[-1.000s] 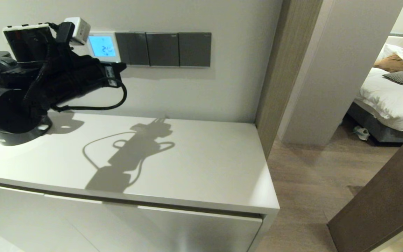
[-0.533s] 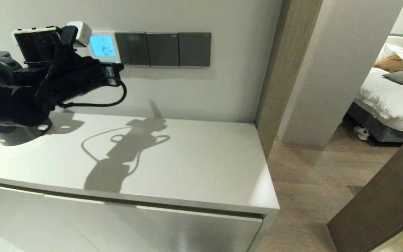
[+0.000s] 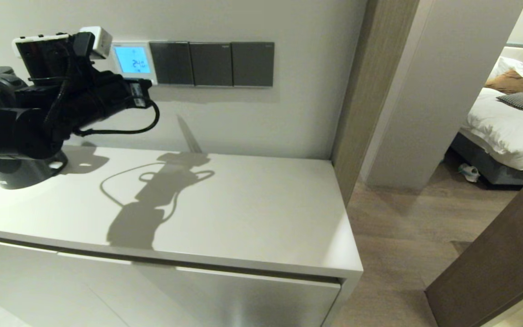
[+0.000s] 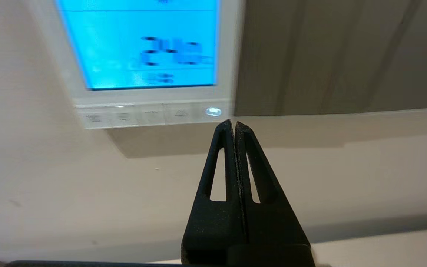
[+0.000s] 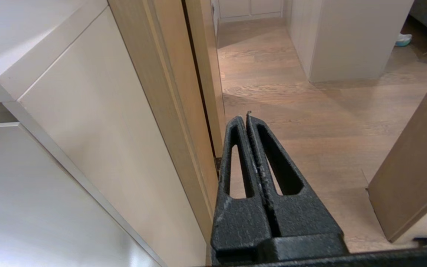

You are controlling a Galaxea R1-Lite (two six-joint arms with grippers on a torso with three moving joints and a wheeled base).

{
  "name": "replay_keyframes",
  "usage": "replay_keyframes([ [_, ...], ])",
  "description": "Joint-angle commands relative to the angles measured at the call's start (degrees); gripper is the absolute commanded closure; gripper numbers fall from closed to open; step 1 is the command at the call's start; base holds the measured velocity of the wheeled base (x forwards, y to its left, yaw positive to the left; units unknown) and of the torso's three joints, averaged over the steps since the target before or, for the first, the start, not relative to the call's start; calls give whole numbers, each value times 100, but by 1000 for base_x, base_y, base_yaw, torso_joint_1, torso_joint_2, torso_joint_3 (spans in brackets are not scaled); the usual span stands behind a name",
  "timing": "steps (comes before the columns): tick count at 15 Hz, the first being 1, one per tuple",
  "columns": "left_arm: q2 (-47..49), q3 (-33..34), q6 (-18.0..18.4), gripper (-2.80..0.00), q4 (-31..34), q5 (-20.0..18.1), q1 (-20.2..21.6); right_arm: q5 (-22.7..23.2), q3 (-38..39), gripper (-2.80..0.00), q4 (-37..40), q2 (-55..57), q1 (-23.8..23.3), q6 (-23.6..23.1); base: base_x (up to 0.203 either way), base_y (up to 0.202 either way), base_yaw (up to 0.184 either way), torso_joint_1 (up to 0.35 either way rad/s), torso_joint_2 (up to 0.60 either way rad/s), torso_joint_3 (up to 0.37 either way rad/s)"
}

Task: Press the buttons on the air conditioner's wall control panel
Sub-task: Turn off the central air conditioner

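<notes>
Now the left gripper (image 4: 234, 123) is moving in toward the air conditioner's wall control panel (image 3: 132, 60), which is mounted on the wall above the bench's far-left stretch, directly left of three dark grey switch plates (image 3: 211, 63). A second ago the arm's front end was overlapping the panel's lower right corner in the head view; half a second ago it had slid a little to the left, and at this moment it is sitting further left again, leaving the whole lit face uncovered. The arm's shadow on the bench top (image 3: 261, 213) is shifting toward the left edge with it, and a thin pointed shadow is now climbing the wall above the bench's far edge.

Seen from the left wrist, the fingers are clenched together, empty, forming a single narrow point. That point is hovering just under the buttons (image 4: 150, 115), closest to the rightmost key, the one with a small glowing mark, and appears slightly apart from the strip rather than pressed into it. The screen is glowing blue with digits that read 24.0.

My judgement is that the tip is lining up with the rightmost key, and the press is still to come.

Meanwhile the right gripper (image 5: 248, 119) is hanging parked off the bench's right edge over the wooden floor (image 5: 310, 111), its fingers pinched together on nothing.
</notes>
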Motion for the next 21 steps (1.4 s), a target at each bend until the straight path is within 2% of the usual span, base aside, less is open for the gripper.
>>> replay_keyframes([
  [1, 98, -71, -1, 0, -21, -6, -2, -2, 9, 0, 0, 8, 2, 3, 0, 0, 0, 0, 0, 0],
  [21, 398, -360, -27, 0, 6, 3, 139, 6, 9, 0, 0, 8, 2, 3, 0, 0, 0, 0, 0, 0],
])
